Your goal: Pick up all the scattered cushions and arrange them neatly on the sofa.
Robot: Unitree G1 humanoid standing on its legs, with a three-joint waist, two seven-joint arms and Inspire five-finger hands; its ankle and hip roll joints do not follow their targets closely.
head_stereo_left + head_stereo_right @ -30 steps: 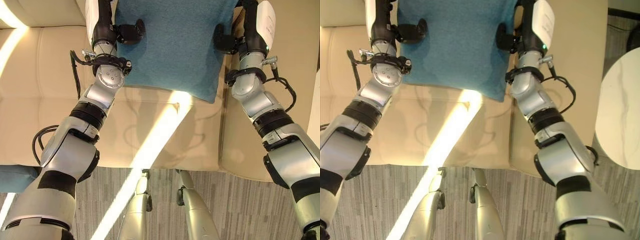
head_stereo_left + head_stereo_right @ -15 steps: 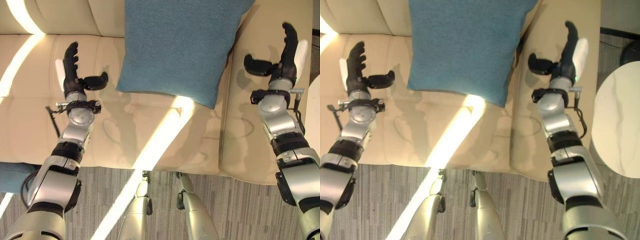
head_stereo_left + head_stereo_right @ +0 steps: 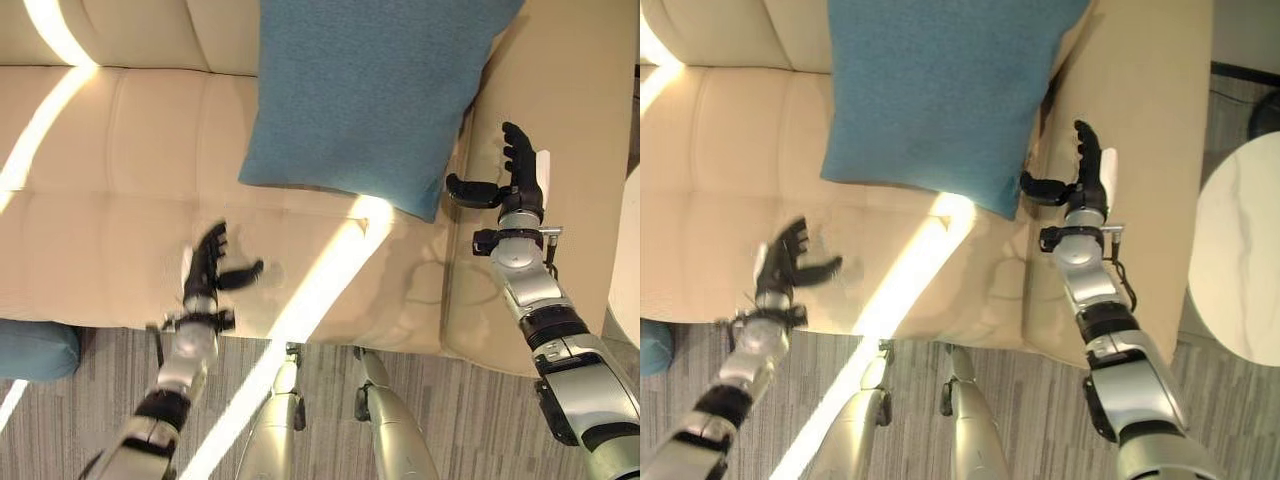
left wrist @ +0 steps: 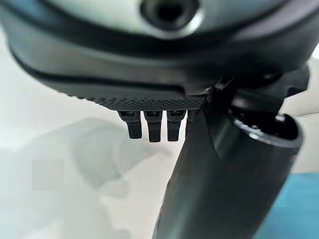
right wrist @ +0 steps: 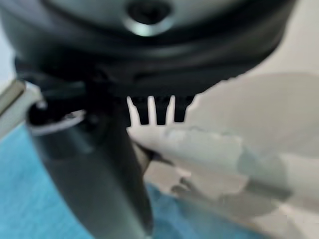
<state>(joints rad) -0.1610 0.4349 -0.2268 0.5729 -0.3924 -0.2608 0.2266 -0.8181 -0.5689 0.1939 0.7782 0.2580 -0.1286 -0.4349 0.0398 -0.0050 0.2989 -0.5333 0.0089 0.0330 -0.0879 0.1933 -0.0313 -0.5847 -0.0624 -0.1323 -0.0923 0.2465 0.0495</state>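
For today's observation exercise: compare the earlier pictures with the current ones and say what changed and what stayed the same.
Both hands have let go of the teal cushion and pulled back toward the robot. The left hand dropped low over the seat's front edge; the right hand sits open over the beige sofa armrest. The cushion stays leaning against the backrest. A second teal cushion lies on the floor.

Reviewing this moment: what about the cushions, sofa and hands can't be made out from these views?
- Blue cushion on the sofa: its top is cut off by the head views' upper edge.
- Second blue cushion on the floor: mostly cut off by the left edge, partly hidden under the sofa's front.
- Round white table: cut off by the right edge.
- Left hand: blurred in the head views.
- Right hand: blurred in its wrist view.
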